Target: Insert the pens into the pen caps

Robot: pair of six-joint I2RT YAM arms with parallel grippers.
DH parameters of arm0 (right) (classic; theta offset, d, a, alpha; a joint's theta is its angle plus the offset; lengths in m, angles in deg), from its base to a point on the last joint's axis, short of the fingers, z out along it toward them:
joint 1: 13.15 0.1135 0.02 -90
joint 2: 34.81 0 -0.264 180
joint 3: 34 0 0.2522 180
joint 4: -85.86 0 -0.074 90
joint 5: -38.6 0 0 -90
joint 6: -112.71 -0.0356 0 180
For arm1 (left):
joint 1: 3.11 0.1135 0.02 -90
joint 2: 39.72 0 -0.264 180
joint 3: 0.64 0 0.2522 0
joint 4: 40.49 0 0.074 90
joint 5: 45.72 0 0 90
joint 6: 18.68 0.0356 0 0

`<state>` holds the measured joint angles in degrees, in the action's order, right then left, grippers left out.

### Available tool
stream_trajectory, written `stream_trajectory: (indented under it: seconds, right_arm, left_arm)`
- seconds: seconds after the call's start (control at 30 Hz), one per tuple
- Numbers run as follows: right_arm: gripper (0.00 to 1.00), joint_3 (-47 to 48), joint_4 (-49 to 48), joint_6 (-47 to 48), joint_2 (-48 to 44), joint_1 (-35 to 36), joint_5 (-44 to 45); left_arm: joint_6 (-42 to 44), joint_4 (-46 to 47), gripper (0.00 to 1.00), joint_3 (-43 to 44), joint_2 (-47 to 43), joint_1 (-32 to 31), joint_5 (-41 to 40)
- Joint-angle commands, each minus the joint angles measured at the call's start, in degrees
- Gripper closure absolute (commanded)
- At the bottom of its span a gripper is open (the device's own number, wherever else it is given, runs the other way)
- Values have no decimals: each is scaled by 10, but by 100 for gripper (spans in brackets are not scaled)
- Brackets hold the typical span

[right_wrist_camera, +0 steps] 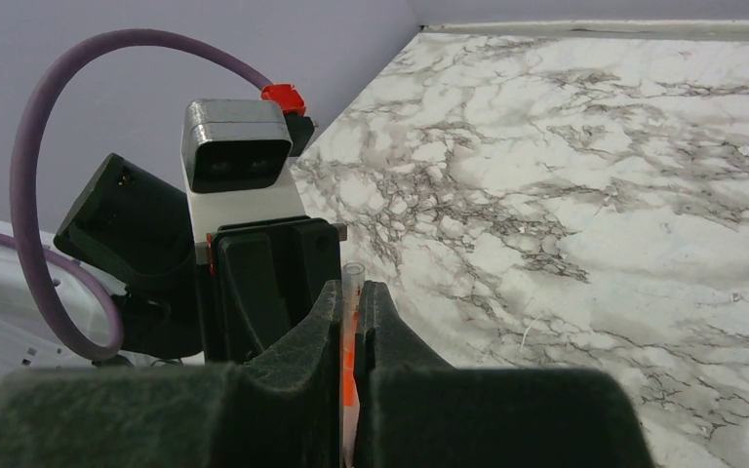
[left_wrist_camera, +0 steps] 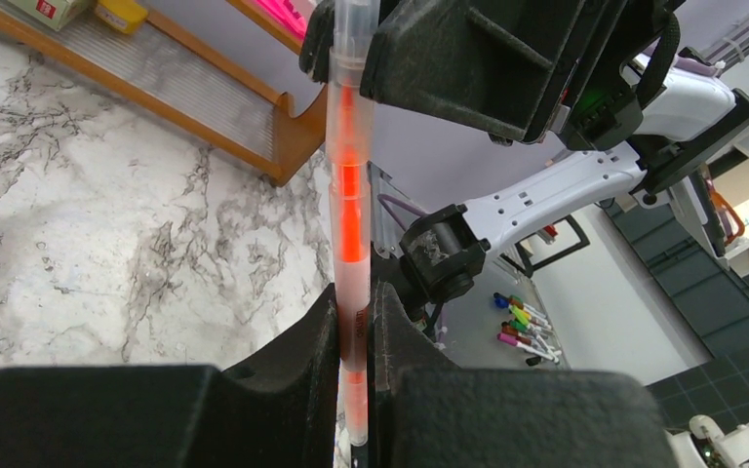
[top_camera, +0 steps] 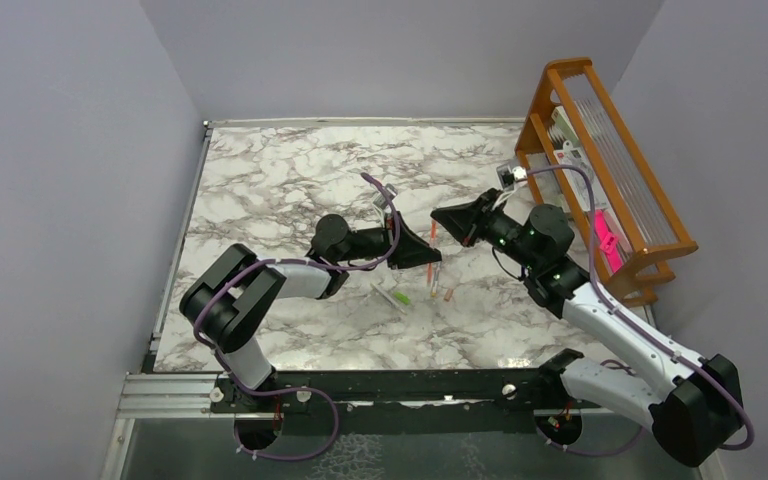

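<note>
Left fingers (left_wrist_camera: 297, 366) and right fingers (right_wrist_camera: 302, 366) both clamp tight on one orange-red pen (left_wrist_camera: 349, 195), held between them above the counter (top_camera: 290, 180).

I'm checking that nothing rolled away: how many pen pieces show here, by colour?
Orange-red translucent pen, gripped by the left hand and the right hand: 1
Orange-marked pieces lying loose: 2
Whitish piece: 1
Green piece: 1
Total: 5
</note>
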<state>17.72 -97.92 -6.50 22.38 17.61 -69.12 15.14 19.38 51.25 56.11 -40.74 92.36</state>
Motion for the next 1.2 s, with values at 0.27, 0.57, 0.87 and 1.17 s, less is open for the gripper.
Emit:
stream_trajectory:
  seconds: [0.27,0.57,0.87,1.17]
  right_arm:
    - [99,-55,-17,-60,-34,3,-38]
    - [99,-89,-6,-66,-56,3,-46]
    - [99,-112,16,-58,-67,3,-57]
    - [99,-121,38,-46,-57,3,-75]
  left_arm:
    - [33,9,100,34,-30,-2,-76]
    - [36,-3,100,71,-30,-1,-81]
    - [48,-41,100,124,-36,6,-77]
    - [57,-66,100,165,-41,26,-69]
